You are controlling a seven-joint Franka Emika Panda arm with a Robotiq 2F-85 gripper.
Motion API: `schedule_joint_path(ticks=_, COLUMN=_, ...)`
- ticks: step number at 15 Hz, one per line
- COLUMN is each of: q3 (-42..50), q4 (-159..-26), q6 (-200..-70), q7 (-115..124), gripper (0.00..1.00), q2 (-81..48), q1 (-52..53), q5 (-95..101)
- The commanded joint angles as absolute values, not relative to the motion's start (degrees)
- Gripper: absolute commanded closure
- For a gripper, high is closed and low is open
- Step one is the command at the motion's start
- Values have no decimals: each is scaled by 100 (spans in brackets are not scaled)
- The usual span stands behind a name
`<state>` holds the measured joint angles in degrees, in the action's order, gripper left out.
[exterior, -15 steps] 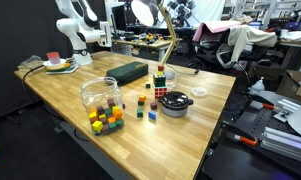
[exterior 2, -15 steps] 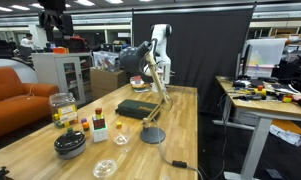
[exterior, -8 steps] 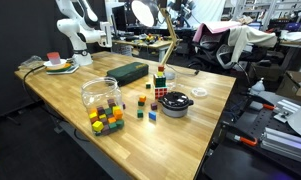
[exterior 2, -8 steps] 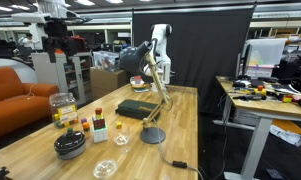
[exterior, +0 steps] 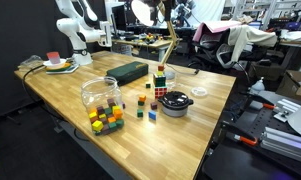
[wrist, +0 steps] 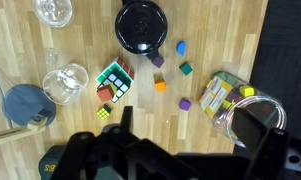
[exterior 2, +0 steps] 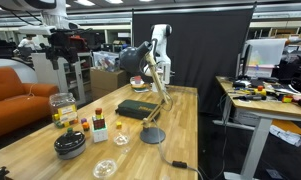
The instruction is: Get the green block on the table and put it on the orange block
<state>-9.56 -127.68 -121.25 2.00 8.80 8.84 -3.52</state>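
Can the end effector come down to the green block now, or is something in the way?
Probably yes. The end effector hangs high above the table, and the green block lies free, apart from the orange block and the jar. Nothing stands over it.

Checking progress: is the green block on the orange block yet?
No, off it: the green block lies on the table, apart from the orange block.

The table (wrist: 220,30) is smooth, faintly glossy wood. The black bowl (wrist: 140,25) shines; the jar (wrist: 262,100) near the bowl is clear and glossy.
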Motion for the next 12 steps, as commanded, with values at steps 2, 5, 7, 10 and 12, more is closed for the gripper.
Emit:
schedule_joint_path(ticks=2, q3=-1011, q4=-12664, q6=-12158, q7=461, gripper=0, q2=676, q1=910, q5=-295)
schedule_joint_path(ticks=5, q3=-1168, q4=-12584, q6=-12458, q7=991, gripper=0, q2=163, q1=1004, q5=-211)
schedule_joint_path(ticks=7, q3=-1265, q4=-12458, q6=-12668, q7=1349, gripper=0, q2=-306, q1=1124, q5=-37)
schedule_joint_path(ticks=10, q3=-1255, q4=-12241, q6=-12758, q7=1739, gripper=0, q2=-881, q1=1330, q5=380)
schedule_joint_path(ticks=12, q3=-1197, q4=-12090, q6=-12707, q7=1988, gripper=0, q2=-1163, q1=1426, q5=468)
